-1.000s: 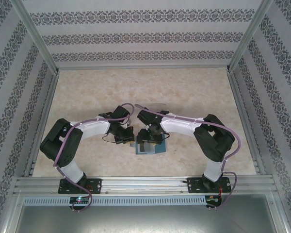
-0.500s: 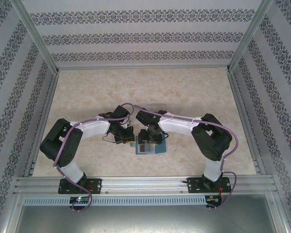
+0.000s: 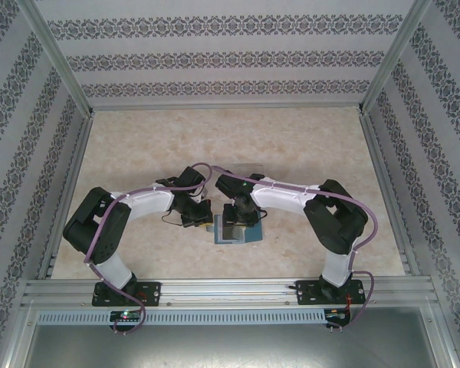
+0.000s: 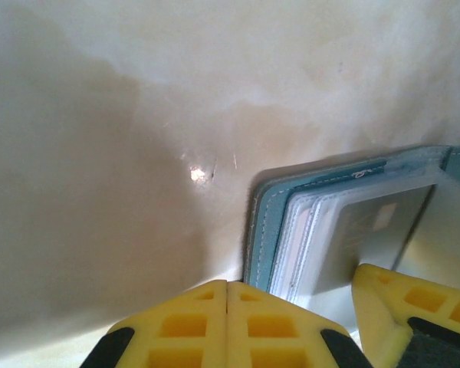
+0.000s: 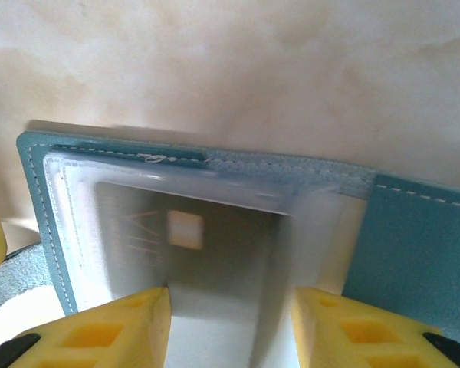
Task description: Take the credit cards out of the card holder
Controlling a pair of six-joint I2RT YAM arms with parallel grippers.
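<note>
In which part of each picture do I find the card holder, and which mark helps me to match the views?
Top external: the card holder lies a little below the picture's centre, partly covered.
Left wrist: card holder at the lower right, one corner towards the middle.
Right wrist: card holder across the middle, from left edge to right edge.
Shared landmark: the small thread loop in the white stitching of its teal edge, seen in both wrist views.

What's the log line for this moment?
left gripper: shut, at card holder edge | right gripper: open over sleeved credit card | extraction: not yet done
</note>
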